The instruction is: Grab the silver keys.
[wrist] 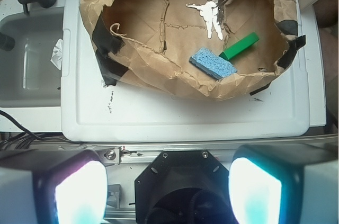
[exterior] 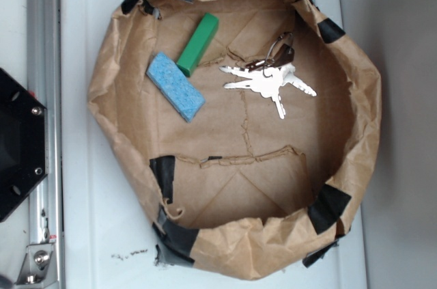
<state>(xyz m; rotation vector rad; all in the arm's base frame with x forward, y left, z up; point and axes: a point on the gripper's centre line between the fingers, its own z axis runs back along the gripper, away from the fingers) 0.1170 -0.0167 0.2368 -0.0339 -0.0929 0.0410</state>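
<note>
The silver keys [exterior: 270, 83] lie fanned out on the floor of a rolled-down brown paper bag [exterior: 136, 159], at its upper right, with their dark ring and clip [exterior: 278, 51] toward the bag's far wall. They also show in the wrist view [wrist: 213, 11], far from the camera. My gripper [wrist: 168, 192] is open and empty. Its two glowing fingers [wrist: 79, 192] stand wide apart at the bottom of the wrist view, above the robot's black base and well short of the bag. The gripper does not show in the exterior view.
A green rectangular block [exterior: 198, 44] and a blue sponge [exterior: 175, 86] lie left of the keys in the bag, touching each other. The bag sits on a white lid [wrist: 180, 113]. The black robot base [exterior: 17, 145] and a metal rail [exterior: 44, 43] are at left. A grey sink [wrist: 29, 60] is beside the lid.
</note>
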